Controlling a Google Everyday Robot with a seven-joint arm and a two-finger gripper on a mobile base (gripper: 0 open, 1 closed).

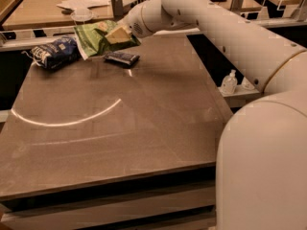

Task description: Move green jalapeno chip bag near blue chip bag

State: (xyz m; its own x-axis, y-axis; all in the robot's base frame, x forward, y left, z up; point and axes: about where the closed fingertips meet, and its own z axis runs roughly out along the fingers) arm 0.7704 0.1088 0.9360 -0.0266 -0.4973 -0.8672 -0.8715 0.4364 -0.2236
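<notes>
Releasing one green bag (92,35), gripper (117,33) above table (148,123)

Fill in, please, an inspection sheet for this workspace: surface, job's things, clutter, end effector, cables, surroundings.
Surface: dark table, with a bright curved reflection on it.
Job's things: green jalapeno chip bag at the table's far edge, being released by the end effector; blue chip bag lies to its left, apart from it.
Clutter: small dark packet on the table, just in front of the green bag.
End effector: opening to release the green bag, over the far edge of the table.
Cables: nothing seen.
Surroundings: desk with papers behind the table; two bottles to the right of it.
</notes>
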